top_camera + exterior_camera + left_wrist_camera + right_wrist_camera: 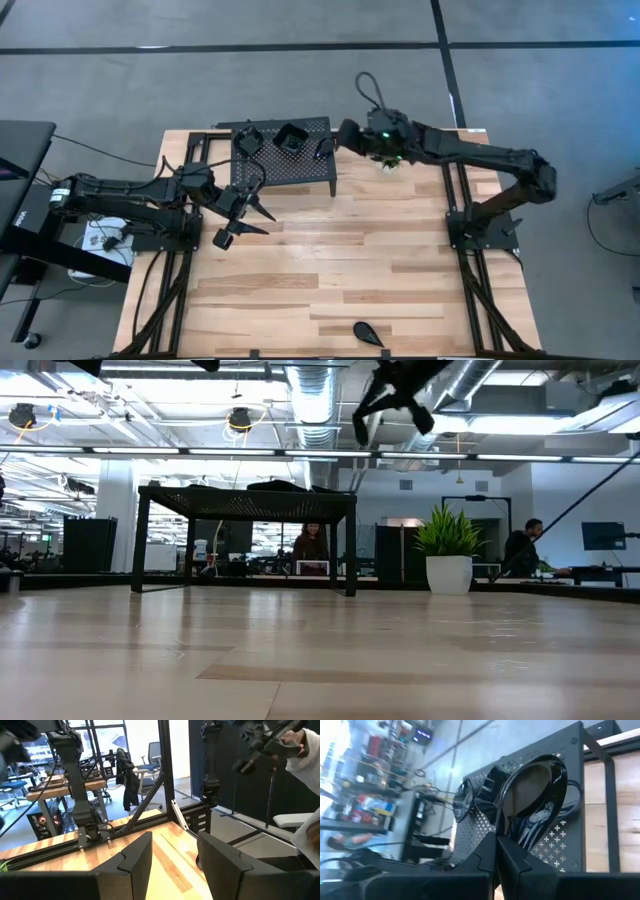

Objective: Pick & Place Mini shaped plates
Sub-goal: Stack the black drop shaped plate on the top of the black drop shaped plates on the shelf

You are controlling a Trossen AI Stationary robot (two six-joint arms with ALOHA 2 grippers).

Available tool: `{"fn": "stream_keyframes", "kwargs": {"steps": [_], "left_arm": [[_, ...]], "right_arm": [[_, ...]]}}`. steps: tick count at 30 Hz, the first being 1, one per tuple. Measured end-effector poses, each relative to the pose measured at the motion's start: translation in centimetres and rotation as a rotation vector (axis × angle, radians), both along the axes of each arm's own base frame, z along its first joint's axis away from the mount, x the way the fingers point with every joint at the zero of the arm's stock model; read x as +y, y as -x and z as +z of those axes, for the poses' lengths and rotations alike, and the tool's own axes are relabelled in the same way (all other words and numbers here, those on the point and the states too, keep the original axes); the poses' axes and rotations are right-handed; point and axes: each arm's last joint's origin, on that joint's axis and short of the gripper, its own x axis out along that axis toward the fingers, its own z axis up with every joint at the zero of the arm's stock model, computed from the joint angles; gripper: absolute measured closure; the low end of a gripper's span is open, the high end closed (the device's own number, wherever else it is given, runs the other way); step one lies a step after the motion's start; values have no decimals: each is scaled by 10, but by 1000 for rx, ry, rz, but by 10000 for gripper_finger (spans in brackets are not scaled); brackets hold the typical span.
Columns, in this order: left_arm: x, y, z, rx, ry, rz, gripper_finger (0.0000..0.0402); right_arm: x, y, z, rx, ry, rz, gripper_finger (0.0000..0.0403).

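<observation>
The mini shaped plate, a glossy black roundish dish (540,795), was up in the air, pinched at its rim by the right gripper (496,839), fingers closed on its edge, so it stood tilted on edge rather than flat. We judged it was being carried to or from the black perforated metal stand (300,168), since the gripper hung just beside the stand's right end. On the stand's top we spotted more little black dishes: a wavy-edged one (247,140) and a squarish one (291,137). Far from the stand, at the table's near edge, lay a lone teardrop-shaped black plate (366,331).

The left gripper (172,860) waited just off the stand's left front corner, over the pale wooden table (330,270), its fingers spread apart and holding nothing.

Plenty stayed hidden from us. From table height we saw the stand's underside and just the tops of the dishes on it. The small green potted plant (390,163) was mostly covered by the right arm from above. How many plates sat on the stand, we couldn't count.
</observation>
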Motion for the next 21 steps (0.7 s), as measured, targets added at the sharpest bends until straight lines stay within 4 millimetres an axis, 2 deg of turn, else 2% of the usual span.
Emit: {"fn": "stream_keyframes", "kwargs": {"steps": [2,5,10,16,21], "left_arm": [[0,0,0,-2,0,0,243],[0,0,0,-2,0,-1,243],[0,0,-7,30,12,2,243],[-2,0,-6,42,53,-9,243],[-6,1,-6,44,55,-28,243]], "right_arm": [[-11,-14,4,30,0,10,402],[-25,-32,-5,151,-72,37,403],[-34,-54,-12,268,-120,39,403],[-47,-69,-10,243,-139,-18,403],[-55,-77,-31,303,-235,-30,403]]}}
